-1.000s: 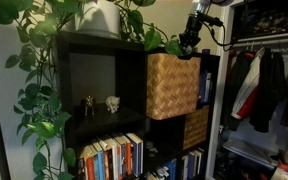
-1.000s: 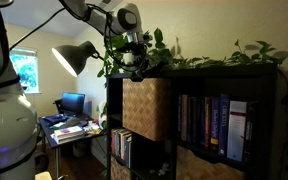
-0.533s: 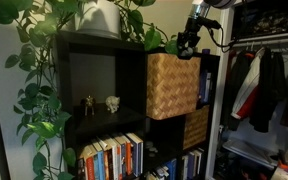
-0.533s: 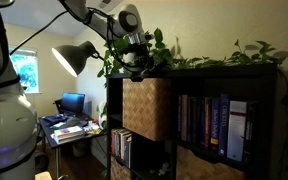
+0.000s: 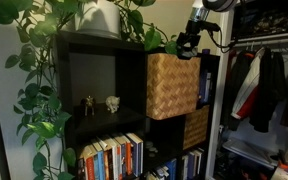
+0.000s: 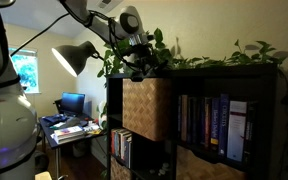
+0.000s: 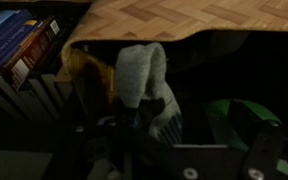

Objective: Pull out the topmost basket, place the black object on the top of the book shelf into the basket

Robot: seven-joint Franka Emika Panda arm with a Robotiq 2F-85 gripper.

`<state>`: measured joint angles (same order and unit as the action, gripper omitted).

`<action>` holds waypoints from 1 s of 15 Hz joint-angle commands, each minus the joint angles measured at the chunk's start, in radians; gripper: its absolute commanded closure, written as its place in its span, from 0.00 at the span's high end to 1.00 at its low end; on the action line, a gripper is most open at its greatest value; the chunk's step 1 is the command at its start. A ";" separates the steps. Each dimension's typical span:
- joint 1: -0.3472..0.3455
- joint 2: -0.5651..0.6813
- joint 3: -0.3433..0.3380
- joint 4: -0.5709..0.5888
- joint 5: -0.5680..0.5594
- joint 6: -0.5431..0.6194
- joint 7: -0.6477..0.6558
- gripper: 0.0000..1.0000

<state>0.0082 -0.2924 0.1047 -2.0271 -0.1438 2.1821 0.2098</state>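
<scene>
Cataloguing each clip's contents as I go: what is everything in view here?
book shelf: one, black, centre of both exterior views.
topmost basket: one, tan wicker, top row of cubes.
lower baskets: two, darker wicker, cubes below.
books: many, mixed colours, several cubes.
figurines: two, small, open upper cube.
plants: count unclear, green, trailing over shelf top.
pot: one, white, shelf top.
clothes: several, mixed colours, hanging beside shelf.
desk lamp: one, pale, behind shelf.
monitor: one, lit, background desk.
grey item: one, wrist view, identity unclear.
gripper: one, black, above topmost basket; jaws open.
</scene>
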 commanded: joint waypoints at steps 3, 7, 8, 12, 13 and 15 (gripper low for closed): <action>-0.005 0.006 -0.027 -0.061 -0.028 0.112 -0.055 1.00; -0.003 0.003 -0.024 -0.064 -0.046 0.153 -0.087 1.00; -0.002 0.005 -0.022 -0.053 -0.053 0.127 -0.095 1.00; 0.011 0.013 -0.011 -0.021 -0.006 -0.018 -0.039 1.00; 0.016 0.012 -0.011 -0.016 0.015 -0.047 -0.036 1.00; 0.015 0.014 -0.004 -0.002 0.028 -0.078 -0.011 1.00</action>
<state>0.0141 -0.2724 0.0969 -2.0567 -0.1427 2.1736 0.1664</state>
